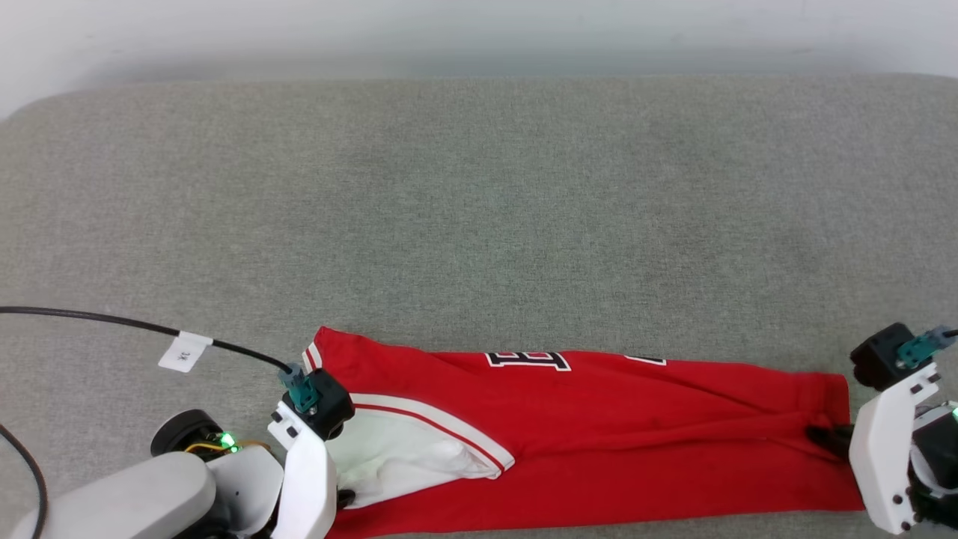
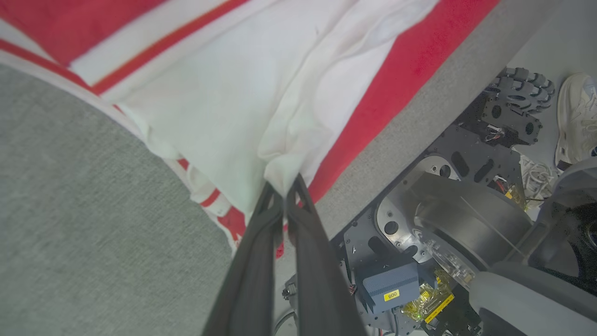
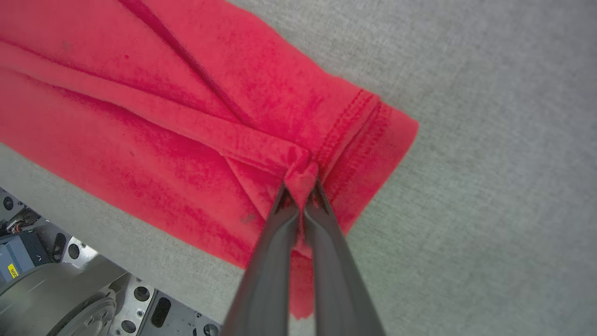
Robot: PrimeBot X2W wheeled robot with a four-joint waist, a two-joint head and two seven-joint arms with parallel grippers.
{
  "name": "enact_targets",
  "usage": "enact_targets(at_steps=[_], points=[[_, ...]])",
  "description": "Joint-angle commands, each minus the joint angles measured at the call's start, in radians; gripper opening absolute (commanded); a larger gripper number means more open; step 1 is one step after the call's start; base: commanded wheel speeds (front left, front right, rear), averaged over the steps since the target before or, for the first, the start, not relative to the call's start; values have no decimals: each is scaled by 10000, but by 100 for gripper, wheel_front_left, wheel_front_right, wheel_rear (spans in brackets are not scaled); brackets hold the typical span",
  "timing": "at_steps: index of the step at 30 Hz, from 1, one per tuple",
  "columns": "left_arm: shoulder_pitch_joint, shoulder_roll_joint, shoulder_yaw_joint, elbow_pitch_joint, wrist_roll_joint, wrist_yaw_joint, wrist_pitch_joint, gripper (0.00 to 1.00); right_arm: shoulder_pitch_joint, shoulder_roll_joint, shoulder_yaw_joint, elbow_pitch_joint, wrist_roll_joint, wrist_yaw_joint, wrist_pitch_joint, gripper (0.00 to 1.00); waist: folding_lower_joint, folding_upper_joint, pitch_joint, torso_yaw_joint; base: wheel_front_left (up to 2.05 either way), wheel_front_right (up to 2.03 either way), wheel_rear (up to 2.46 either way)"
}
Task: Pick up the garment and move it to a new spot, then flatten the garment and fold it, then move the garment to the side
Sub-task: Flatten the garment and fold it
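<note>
The garment [image 1: 599, 434], a red jersey with a white sleeve and part of its black print showing, lies folded into a long band near the front edge of the grey table [image 1: 479, 209]. My left gripper [image 2: 283, 186] is shut on a pinch of the white sleeve [image 2: 242, 93] at the band's left end. At the band's right end my right gripper [image 3: 302, 186] is shut on a fold of red cloth [image 3: 186, 130] beside the stitched hem. In the head view the left gripper [image 1: 343, 495] and the right gripper [image 1: 823, 438] sit at the two ends of the band.
A black cable with a white tag [image 1: 185, 352] crosses the table at the left. Beyond the table's front edge are the robot's base [image 2: 443, 224], a wheel [image 2: 517, 100] and a person's pale shoe [image 2: 576, 116]. The far half of the table is bare grey fabric.
</note>
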Motion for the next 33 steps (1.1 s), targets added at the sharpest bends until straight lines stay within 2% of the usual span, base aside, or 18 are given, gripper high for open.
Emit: enact_targets(at_steps=[1, 4, 5, 6, 7, 11, 14, 18, 24, 29, 33], points=[[159, -89, -13, 151, 103, 15, -103, 0, 127, 123, 3, 121, -114, -8, 72, 0, 1, 0, 64, -38, 0, 0, 0], [294, -321, -28, 624, 264, -89, -174, 0, 127, 416, 183, 526, -322, -8, 69, 0, 1, 0, 124, -53, 0, 0, 0], [274, -380, -26, 736, 361, -86, -259, 98, 104, 525, 198, 638, -326, -9, 6, 22, 1, 0, 118, -47, 0, 0, 0], [255, -415, -10, 844, 427, -82, -364, 100, 64, 627, 165, 690, -318, -9, -111, 83, 1, 0, 94, -47, 0, 0, 0], [250, -412, 22, 890, 476, -101, -471, 100, -6, 691, 62, 713, -321, -9, -285, 100, 1, 0, 51, -49, 0, 0, 0], [166, -232, 384, 814, 623, 25, -1213, 100, -54, 485, -357, 401, -398, -8, -1003, 100, 1, 0, -230, 14, 0, 0, 0], [136, -52, 765, 684, 855, 342, -2055, 100, 115, 321, -906, 39, -342, -8, -1495, 100, 1, 0, -423, 42, 0, 0, 0], [381, -122, 1266, 647, 1249, 1002, -3491, 100, 463, 319, -1964, -267, -336, -8, -1997, 100, 1, 0, -559, 73, 0, 0, 0], [837, -644, 2112, 941, 1729, 2290, -6053, 100, 1226, 629, -3700, -87, -490, -8, -2308, 100, 1, 0, -581, 158, 0, 0, 0], [1223, -1022, 2632, 1378, 2053, 3132, -7713, 100, 1969, 1027, -4728, 69, -383, -8, -1831, 100, 1, 0, -521, 221, 0, 0, 0], [1568, -1302, 3147, 1574, 2286, 3831, -8407, 100, 2503, 1502, -5134, 148, -44, -6, -1168, 100, 1, 0, -460, 267, 0, 0, 0]])
